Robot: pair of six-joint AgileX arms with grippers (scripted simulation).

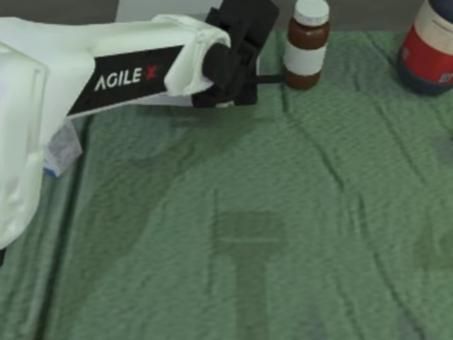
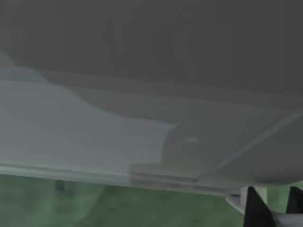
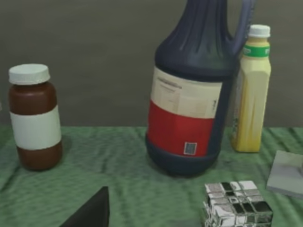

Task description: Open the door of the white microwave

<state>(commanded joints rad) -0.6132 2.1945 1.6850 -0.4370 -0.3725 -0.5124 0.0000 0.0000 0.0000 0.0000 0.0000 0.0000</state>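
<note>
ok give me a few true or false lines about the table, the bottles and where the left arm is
1. The left gripper is at the microwave, at the back of the table, near the middle. True.
2. The brown bottle has a black cap. False: its cap is white.
3. The table cloth is green. True.
4. The dark jug lies on its side. False: it stands upright.
5. A yellow bottle stands beside the dark jug. True.

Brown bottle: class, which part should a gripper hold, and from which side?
Grip the brown bottle at its labelled middle, below the white cap, coming level from the top view's bottom side. It stands upright and round, green cloth bare before it; the left gripper crowds its left.
</note>
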